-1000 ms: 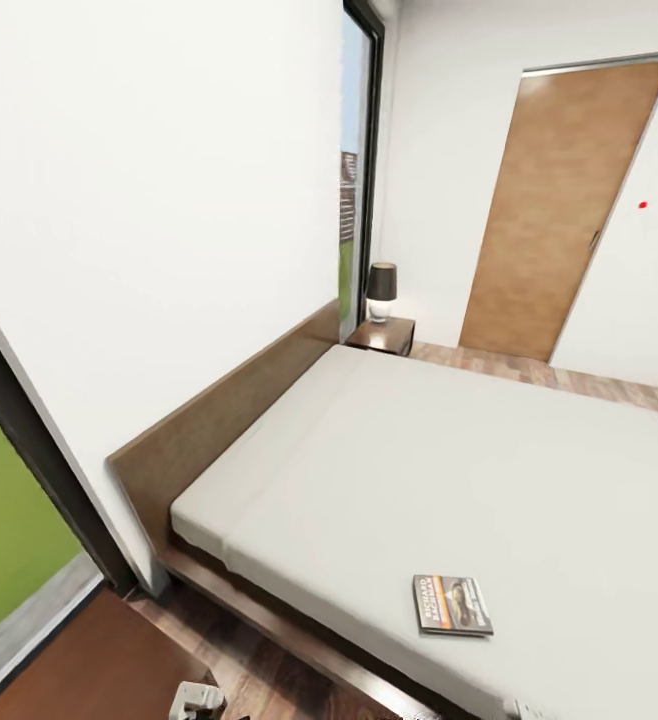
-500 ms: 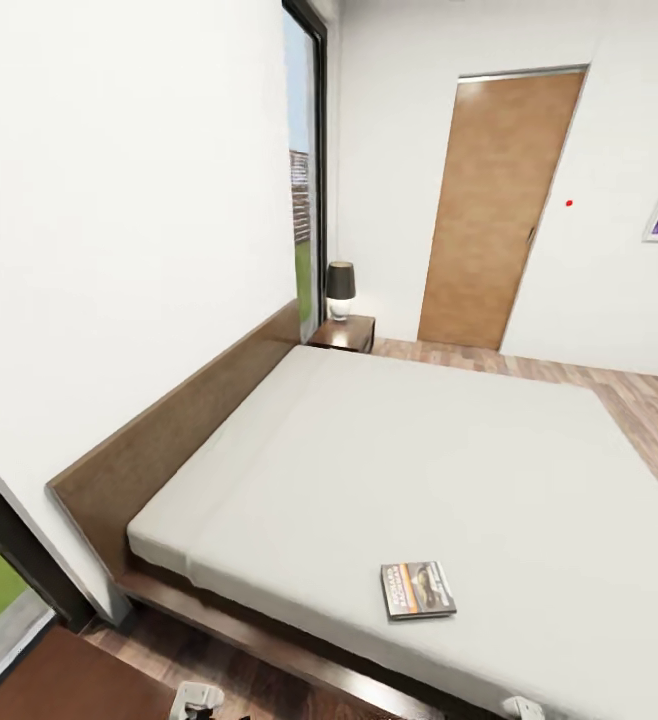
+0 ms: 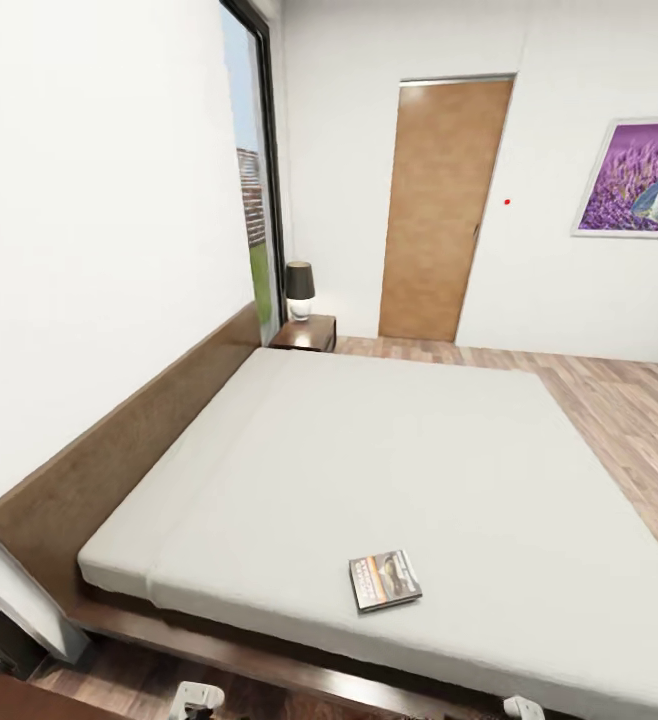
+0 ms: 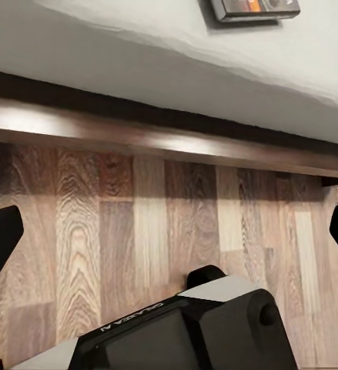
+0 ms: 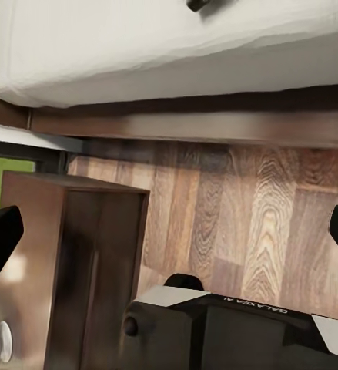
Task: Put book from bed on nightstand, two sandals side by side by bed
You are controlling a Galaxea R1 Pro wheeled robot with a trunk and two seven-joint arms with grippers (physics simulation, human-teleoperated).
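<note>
Pale-grey mattress, head view: my head camera looks down over the bed (image 3: 389,470), its dark wooden frame and headboard along the white wall.
Book, head view: the book (image 3: 385,579) lies flat on the mattress near the edge closest to me, cover up.
Far corner, head view: a nightstand (image 3: 306,332) stands at the bed's far end, just beside the headboard, with a lamp (image 3: 299,289) on top; next to it are a tall black-framed window (image 3: 254,190) and a light-brown door (image 3: 439,210).
Wall, head view: a purple picture (image 3: 634,178) hangs to the right of the door.
My arms, head view: pale parts of my left arm (image 3: 197,698) and right arm (image 3: 522,708) poke in at the lower edge; I cannot tell finger spacing from here.
Left wrist view: my left gripper (image 4: 169,231) has its dark fingertips far apart, wide and holding nothing, over the plank floor (image 4: 145,231); beyond lie the bed frame, mattress edge and the book.
Right wrist view: my right gripper (image 5: 169,231) is equally wide and unladen over the floor; a nearer dark-brown cabinet (image 5: 84,262) stands beside the bed, which the other views miss.
</note>
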